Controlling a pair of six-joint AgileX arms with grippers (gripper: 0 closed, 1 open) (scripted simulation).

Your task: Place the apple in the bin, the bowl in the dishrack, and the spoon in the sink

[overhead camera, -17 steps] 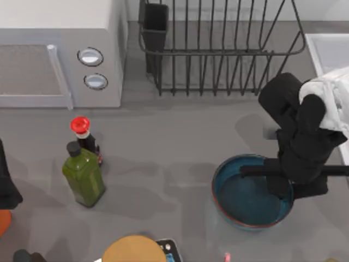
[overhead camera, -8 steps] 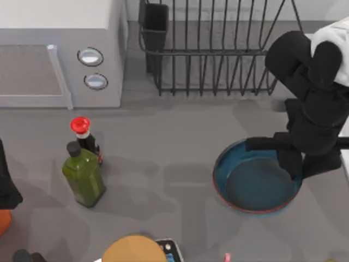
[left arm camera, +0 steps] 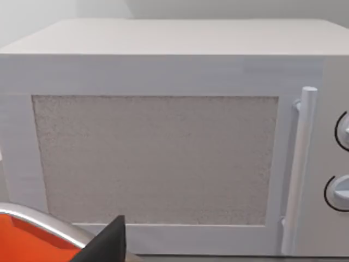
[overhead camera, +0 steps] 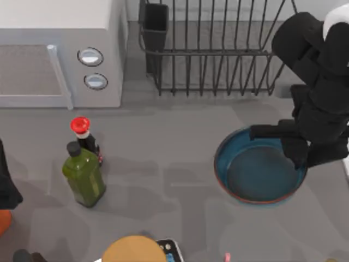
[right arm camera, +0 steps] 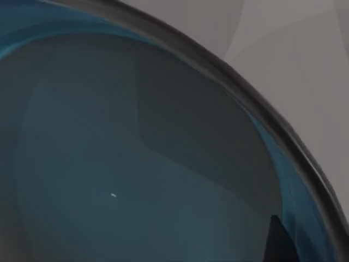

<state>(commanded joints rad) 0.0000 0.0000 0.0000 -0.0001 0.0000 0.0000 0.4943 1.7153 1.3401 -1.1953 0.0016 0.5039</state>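
The right gripper (overhead camera: 300,155) sits at about four o'clock on the table, its black fingers straddling the right-hand rim of the bowl (overhead camera: 256,174). It appears pinched on that rim, one finger inside and one outside, though the wrist hides the exact gap. From the right wrist camera the bowl's teal inside (right arm camera: 136,164) lies close beneath, with its dark rim curving across and a black fingertip (right arm camera: 279,243) at the corner.

One bowl, then, round, so with no long axis to speak of; its mouth faces up, and whether it is tipped I cannot tell. It lies just at six o'clock of the dishrack (overhead camera: 218,52), not touching it. There is one dishrack, its bars upright, its long side running left to right along the back of the table, with the dark cutlery cup (overhead camera: 155,24) at its left corner.

Further out, at ten o'clock, stands one microwave (overhead camera: 60,54) with two round knobs (overhead camera: 90,56). At eight o'clock are two bottles side by side: a green one (overhead camera: 83,176) and a dark one with a red cap (overhead camera: 80,125) (not the apple).

The left arm (overhead camera: 6,185) is parked at the table's left edge; from its wrist camera the microwave door (left arm camera: 155,158) fills the background, with a dark fingertip (left arm camera: 109,243) low in the foreground, and I cannot tell how its fingers stand.
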